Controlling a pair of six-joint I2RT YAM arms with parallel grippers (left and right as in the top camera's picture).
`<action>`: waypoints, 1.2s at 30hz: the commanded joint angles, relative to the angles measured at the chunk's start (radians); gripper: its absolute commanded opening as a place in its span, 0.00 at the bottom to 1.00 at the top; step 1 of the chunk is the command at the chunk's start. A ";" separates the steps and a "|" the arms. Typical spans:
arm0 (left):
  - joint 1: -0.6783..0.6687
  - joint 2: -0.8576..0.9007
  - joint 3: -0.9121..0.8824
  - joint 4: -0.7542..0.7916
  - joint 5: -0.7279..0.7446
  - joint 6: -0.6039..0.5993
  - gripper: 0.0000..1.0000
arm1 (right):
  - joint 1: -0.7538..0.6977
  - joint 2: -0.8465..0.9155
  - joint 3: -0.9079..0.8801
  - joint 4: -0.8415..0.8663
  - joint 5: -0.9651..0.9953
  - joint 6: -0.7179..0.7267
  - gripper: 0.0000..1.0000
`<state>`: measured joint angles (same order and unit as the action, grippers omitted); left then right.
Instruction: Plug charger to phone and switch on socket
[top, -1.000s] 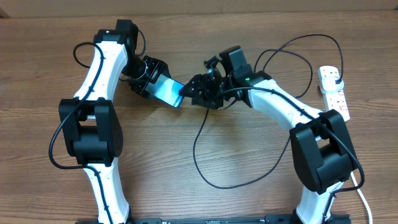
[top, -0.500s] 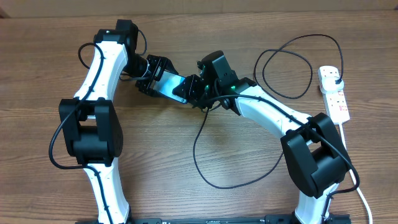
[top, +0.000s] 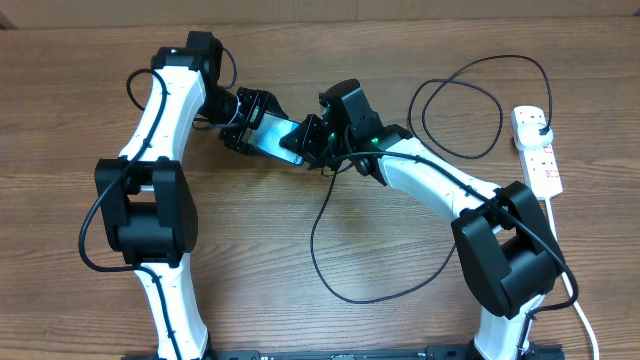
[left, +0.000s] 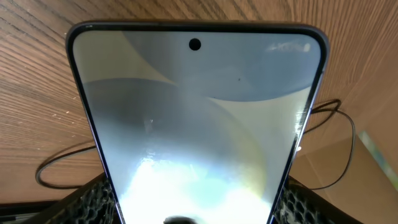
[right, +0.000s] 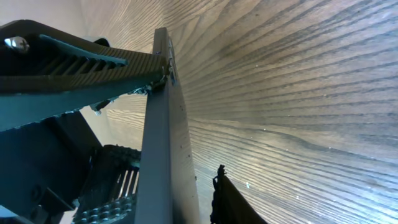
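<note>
Left gripper (top: 258, 126) clamped on phone (top: 279, 140), centre-left near the table's far edge. Right gripper (top: 312, 144) at phone's free end; grip indeterminate. Charger cable (top: 315, 250) loops mid-table; socket (top: 537, 150) at right edge.

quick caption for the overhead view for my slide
Left pincer holds the phone, right pincer at its end; charger loops over the table, socket at the far right.

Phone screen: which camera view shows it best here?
Left wrist: the phone fills the frame, lit screen facing the camera. Overhead shows it small and partly covered. Right wrist shows only its thin edge.
</note>
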<state>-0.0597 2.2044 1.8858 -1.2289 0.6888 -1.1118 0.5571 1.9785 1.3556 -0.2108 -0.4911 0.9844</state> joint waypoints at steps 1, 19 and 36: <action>-0.006 -0.006 0.020 0.000 0.044 -0.023 0.68 | 0.000 -0.031 0.003 0.001 0.011 0.042 0.20; -0.006 -0.006 0.020 0.008 0.019 0.003 1.00 | -0.011 -0.031 0.003 0.030 -0.050 0.067 0.04; -0.005 -0.106 0.063 0.142 0.280 0.739 0.96 | -0.257 -0.302 0.003 -0.160 -0.055 -0.120 0.04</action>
<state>-0.0593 2.1994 1.9072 -1.0927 0.9356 -0.4892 0.3328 1.8175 1.3476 -0.3508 -0.5583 0.9298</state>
